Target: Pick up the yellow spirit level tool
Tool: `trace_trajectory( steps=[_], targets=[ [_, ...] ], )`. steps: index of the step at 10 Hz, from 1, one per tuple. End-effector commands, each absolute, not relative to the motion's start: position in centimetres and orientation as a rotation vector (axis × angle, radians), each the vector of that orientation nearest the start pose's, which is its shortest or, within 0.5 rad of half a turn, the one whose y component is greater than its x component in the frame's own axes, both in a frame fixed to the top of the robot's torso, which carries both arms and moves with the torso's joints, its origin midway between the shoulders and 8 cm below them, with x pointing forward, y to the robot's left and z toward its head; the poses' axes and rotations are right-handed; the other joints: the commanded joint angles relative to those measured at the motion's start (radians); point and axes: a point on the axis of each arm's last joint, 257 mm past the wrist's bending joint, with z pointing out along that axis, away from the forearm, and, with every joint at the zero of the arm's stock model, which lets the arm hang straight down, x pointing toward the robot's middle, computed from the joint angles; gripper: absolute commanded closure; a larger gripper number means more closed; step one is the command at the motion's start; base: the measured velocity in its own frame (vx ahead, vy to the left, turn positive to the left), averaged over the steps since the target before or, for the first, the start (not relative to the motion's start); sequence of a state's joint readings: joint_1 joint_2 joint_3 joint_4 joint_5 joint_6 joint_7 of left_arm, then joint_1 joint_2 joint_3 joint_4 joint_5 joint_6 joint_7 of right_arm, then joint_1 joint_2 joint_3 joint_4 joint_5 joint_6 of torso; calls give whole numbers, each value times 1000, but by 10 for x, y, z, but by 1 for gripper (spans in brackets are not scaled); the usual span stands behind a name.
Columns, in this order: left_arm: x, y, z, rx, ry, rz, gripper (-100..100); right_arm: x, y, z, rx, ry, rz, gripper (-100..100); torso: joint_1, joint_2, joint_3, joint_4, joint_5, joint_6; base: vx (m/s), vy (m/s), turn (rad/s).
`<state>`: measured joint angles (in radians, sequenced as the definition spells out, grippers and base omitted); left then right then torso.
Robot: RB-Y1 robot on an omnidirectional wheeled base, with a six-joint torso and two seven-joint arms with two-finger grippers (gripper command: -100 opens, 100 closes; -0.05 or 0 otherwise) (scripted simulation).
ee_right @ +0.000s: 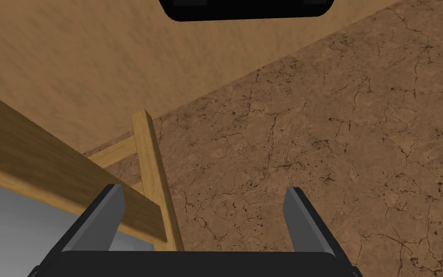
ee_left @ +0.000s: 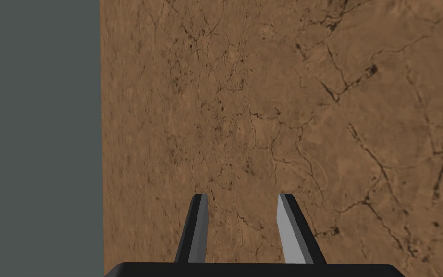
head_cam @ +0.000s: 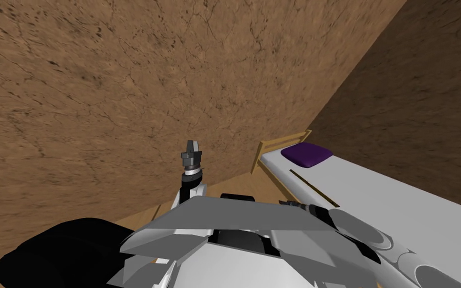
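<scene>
- Light grey fingers [ee_right: 111, 216] of the right claw [ee_right: 203, 192] are standing wide apart, about a third of the wrist view's width, and are gripping nothing.
- This claw is reaching out low at the near side of the bed [head_cam: 384, 200]. The wooden bed frame [ee_right: 47, 163] is passing close under one finger, with an upright post joining the rail and the grey mattress lying just beside it.
- Just beyond the right claw, a thin, long, dark-yellow bar [head_cam: 314, 188] is lying flat on the bed's grey top, running along its near side. It is looking like the spirit level, though it is too slim to tell for certain. It is lying apart from both claws.
- The left claw [head_cam: 191, 146] is pointing upward, well apart from the bed and on its left. In its wrist view the two fingers are showing a narrower gap, only partly open, with nothing between them.
- A purple pillow [head_cam: 307, 153] is resting at the far end of the bed, beyond the bar and just beside the wooden headboard rails.
- A brown, cracked wall [head_cam: 124, 75] is rising behind everything, meeting the tan floor [head_cam: 229, 186] past the bed's head end.
</scene>
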<state>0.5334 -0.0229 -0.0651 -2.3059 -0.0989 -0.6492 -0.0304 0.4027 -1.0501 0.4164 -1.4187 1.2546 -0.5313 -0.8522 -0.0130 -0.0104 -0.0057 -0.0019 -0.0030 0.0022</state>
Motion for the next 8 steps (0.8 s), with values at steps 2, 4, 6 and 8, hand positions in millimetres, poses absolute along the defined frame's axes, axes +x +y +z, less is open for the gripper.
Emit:
trace_trajectory(
  steps=[2,4,6,8],
  targets=[
    [314,245,51,-490,558,-1299,0,181,-441,-482,-20,2795,397,-100,-1,-2,-1,0,0,-1,88,-112,232],
    [314,245,51,-490,558,-1299,0,168,-474,-482,-57,2854,302,-100,-1,-2,-1,0,0,-1,81,-131,190],
    [314,245,51,-490,558,-1299,0,144,-527,-477,-122,2953,141,-100,-2,-2,-1,0,0,-1,109,-183,308],
    [314,245,51,-491,558,-1299,0,128,-556,-474,-141,3004,57,-100,-4,-4,-3,-1,-2,1,87,-170,130]
  ],
)
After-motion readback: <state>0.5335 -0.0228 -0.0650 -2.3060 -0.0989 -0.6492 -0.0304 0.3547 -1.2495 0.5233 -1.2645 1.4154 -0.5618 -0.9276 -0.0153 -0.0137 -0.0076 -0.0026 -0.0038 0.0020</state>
